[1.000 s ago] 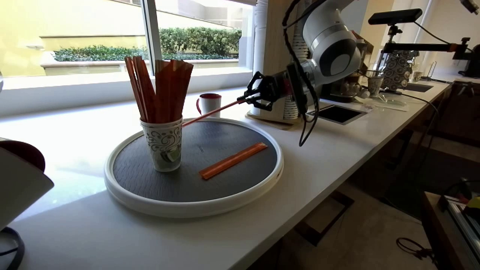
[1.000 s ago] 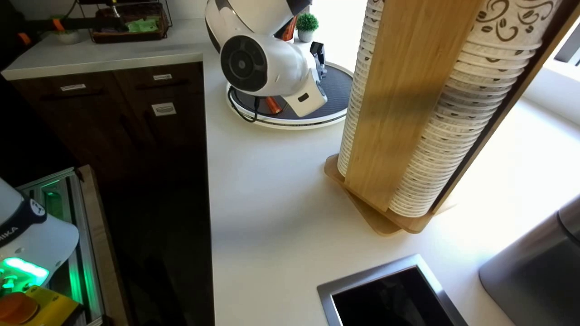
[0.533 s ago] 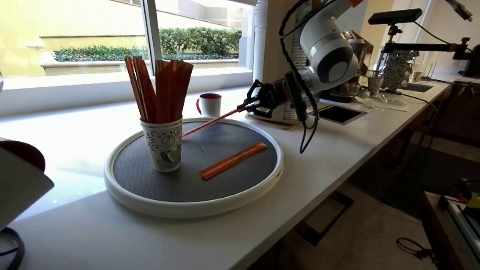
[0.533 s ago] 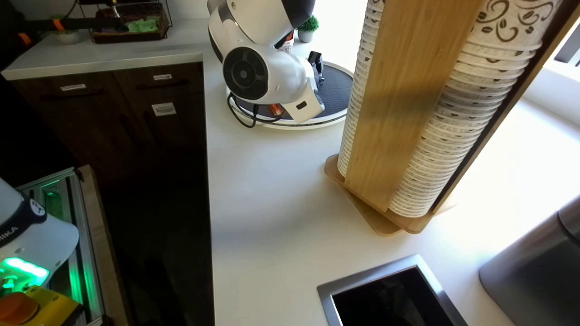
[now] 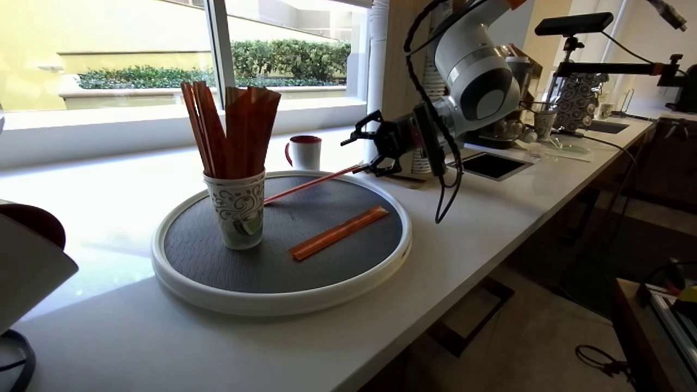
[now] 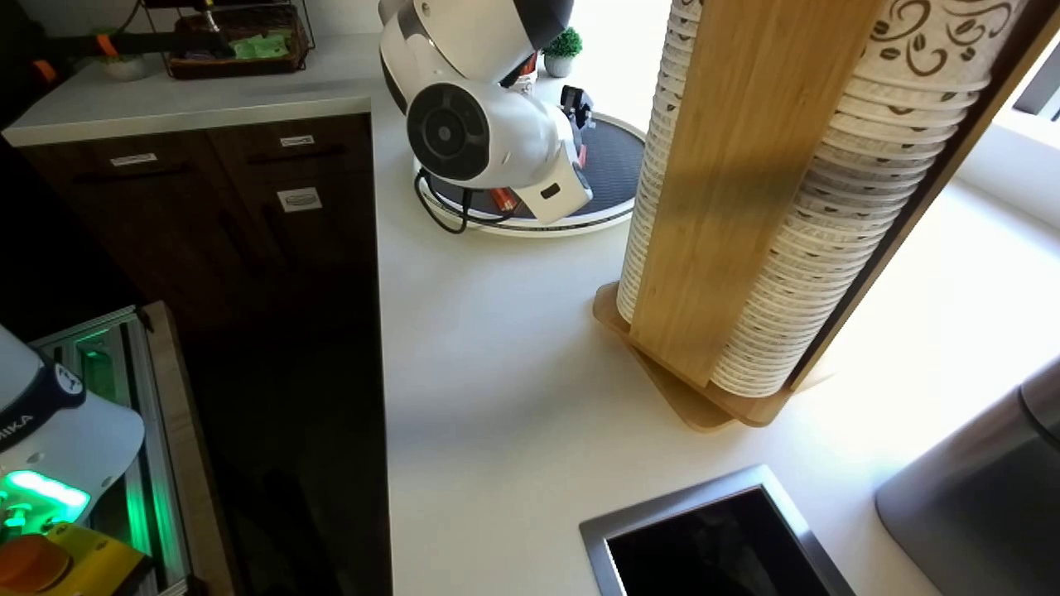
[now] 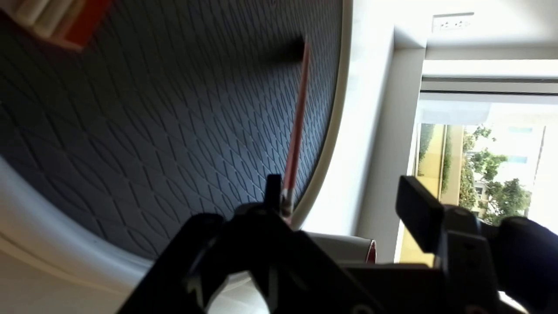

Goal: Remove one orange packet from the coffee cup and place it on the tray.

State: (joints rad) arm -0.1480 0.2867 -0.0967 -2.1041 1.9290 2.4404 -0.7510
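In an exterior view, my gripper (image 5: 350, 156) stands open above the back right edge of the round tray (image 5: 283, 305). One orange packet (image 5: 313, 184) slopes down from its lower finger toward the dark surface, the far end passing behind the coffee cup (image 5: 237, 212). In the wrist view the same packet (image 7: 298, 126) lies beside the left finger (image 7: 273, 192), with a wide gap to the right finger (image 7: 416, 213). The cup stands upright on the tray, holding several orange packets (image 5: 250, 130). Another orange packet (image 5: 337, 233) lies flat on the tray.
A white mug with red inside (image 5: 306, 153) stands behind the tray. A wooden rack of stacked paper cups (image 6: 745, 207) rises close to the arm. A white object (image 5: 30, 261) leans in at the left edge. The window (image 5: 294, 49) is behind the counter.
My gripper has gone from shut on the packet to open. Before that, it lowered a little. The packet's far end has sunk toward the tray, and its near end now rests by the lower finger.
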